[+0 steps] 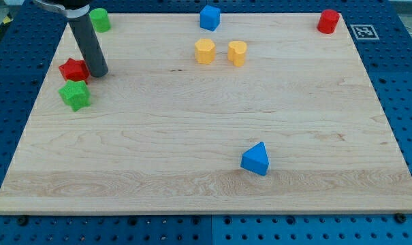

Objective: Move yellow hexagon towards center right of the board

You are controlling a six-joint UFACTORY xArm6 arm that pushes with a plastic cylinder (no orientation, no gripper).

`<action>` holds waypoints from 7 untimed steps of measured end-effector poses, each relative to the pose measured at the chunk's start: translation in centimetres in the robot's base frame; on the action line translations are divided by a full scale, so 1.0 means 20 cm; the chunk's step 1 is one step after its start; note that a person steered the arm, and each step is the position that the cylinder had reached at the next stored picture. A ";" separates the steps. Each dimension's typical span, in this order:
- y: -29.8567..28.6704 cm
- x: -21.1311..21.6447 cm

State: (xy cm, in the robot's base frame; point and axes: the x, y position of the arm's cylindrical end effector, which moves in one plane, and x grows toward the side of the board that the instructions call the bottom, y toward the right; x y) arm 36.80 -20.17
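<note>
The yellow hexagon [204, 51] sits on the wooden board [206, 136] near the view's top centre. A second yellow block, heart-like in shape [237, 52], stands just to its right, apart from it. My tip [99, 72] is at the view's upper left, far left of the yellow hexagon. It rests beside the right edge of a red star block [73, 69]; whether they touch cannot be told.
A green star block [75, 94] lies just below the red star. A green cylinder [100, 19] is at the top left, a blue block [209, 18] at the top centre, a red cylinder [328, 21] at the top right, a blue triangle [256, 159] at the lower centre right.
</note>
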 end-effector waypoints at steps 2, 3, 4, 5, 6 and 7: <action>0.11 0.00; 0.18 0.00; 0.22 0.00; 0.22 0.00; 0.34 0.00; 0.46 -0.01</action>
State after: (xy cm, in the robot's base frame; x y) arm 36.64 -10.98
